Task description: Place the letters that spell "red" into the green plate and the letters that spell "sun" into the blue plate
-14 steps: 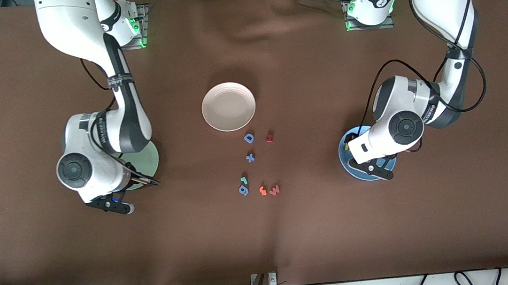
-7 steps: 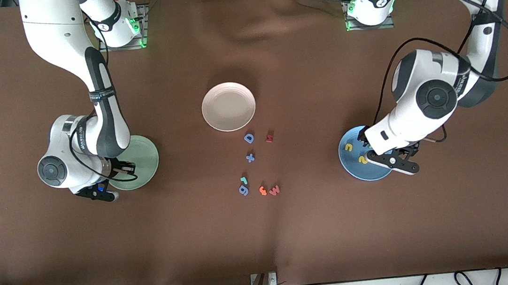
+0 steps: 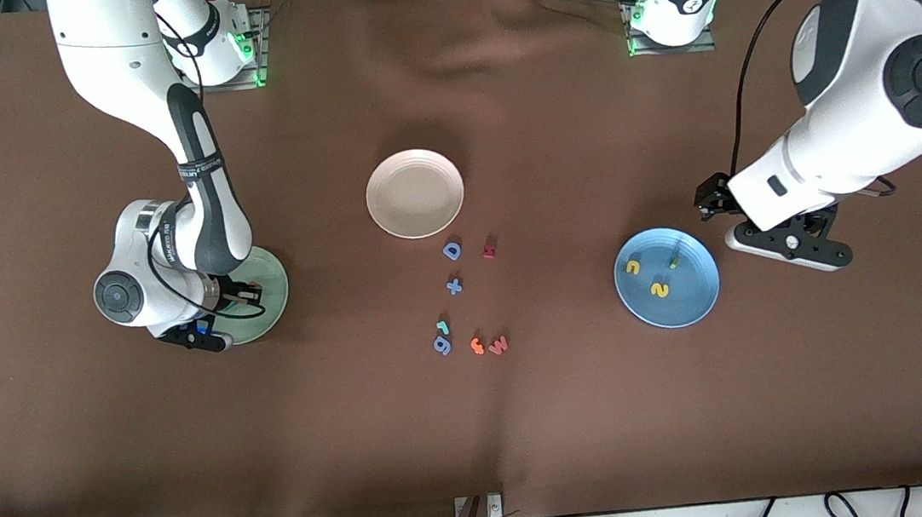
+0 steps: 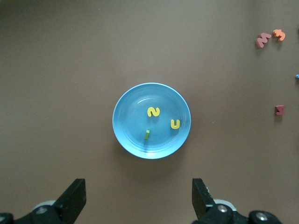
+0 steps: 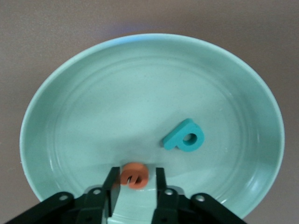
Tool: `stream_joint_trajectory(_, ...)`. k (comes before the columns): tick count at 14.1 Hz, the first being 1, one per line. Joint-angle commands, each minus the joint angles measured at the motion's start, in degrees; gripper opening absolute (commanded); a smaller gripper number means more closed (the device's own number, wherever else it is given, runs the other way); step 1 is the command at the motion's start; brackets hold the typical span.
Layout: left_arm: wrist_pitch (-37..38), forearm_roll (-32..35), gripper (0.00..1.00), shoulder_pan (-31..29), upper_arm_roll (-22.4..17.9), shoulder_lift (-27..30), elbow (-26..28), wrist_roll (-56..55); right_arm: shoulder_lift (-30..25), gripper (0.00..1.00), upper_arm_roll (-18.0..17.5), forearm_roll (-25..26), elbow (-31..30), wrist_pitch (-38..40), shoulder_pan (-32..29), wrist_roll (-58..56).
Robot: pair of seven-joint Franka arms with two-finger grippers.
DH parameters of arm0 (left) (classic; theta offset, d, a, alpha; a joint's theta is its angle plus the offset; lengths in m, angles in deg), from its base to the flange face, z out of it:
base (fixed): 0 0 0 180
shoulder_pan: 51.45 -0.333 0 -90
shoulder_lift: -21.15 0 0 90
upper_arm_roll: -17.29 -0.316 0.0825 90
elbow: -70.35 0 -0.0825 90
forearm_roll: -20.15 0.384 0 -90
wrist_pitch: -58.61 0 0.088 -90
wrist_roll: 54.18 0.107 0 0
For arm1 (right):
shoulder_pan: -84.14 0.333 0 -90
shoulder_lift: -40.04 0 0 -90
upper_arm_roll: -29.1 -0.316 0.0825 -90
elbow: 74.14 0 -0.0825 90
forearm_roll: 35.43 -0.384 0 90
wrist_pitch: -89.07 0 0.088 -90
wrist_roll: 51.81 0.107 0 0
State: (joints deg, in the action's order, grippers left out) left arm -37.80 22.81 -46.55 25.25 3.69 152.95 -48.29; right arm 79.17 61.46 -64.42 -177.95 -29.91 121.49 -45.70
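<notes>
Straddling the orange "e" (image 5: pixel 134 175) with parted fingers, the right gripper (image 5: pixel 134 186) half hides it.

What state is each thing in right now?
green plate: holds teal d and orange e
blue plate: holds yellow s, yellow n, olive u on edge
teal r: on table, not yet plated
cream plate: empty
left gripper: open, raised near blue plate
right gripper: open astride orange e

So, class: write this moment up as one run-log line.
right gripper: over round sage-green plate, fingers either side of orange foam "e" | teal foam "d": in plate | left gripper: open above light-blue plate
</notes>
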Motion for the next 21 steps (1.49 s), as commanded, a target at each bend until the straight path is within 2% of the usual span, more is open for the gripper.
stream_joint_trajectory(1,1.4,-2.74,1.0,-2.6,-0.3,2.85,-0.34,0.26,-2.48,0.94,-0.1,-1.07,-2.36,-1.07,0.18,-1.36)
stream_joint_trajectory(2,1.49,-4.14,1.0,-4.27,-0.31,4.52,0.27,0.26,-2.65,0.98,-0.1,-1.07,-2.1,-0.64,0.18,-1.27)
stream_joint_trajectory(5,1.49,-4.42,1.0,-6.66,-0.31,12.16,6.5,0.26,-4.41,0.98,-0.01,-0.98,0.53,-0.11,0.44,0.39)
stream_joint_trajectory(8,1.05,-4.68,1.0,-7.37,-0.31,17.0,10.55,0.17,-3.98,0.96,-0.28,-1.07,6.5,-0.11,1.76,5.57)
stream_joint_trajectory(11,-0.26,-4.59,1.0,-6.32,-0.39,21.93,16.26,0.09,-1.17,0.95,-0.71,-1.16,13.61,-0.11,4.22,9.19)
stream_joint_trajectory(13,-0.44,-4.07,1.0,-5.7,-0.48,22.12,16.89,-0.53,1.29,0.94,-4.57,-1.07,18.62,-0.63,4.05,9.02)
stream_joint_trajectory(16,0.87,-3.45,1.0,-6.66,-0.57,21.42,16.02,-0.53,5.33,0.94,-8.09,-0.72,24.17,-3.34,4.23,7.79)
stream_joint_trajectory(18,2.8,-3.45,1.0,-7.01,-0.66,19.66,13.91,-0.53,7.97,0.92,-11.16,-0.37,26.11,-10.88,4.23,5.24)
stream_joint_trajectory(21,2.98,-3.45,1.0,-7.02,-0.57,19.48,13.64,-0.53,12.36,0.92,-12.58,1.04,29.71,-18.09,6.41,5.49)
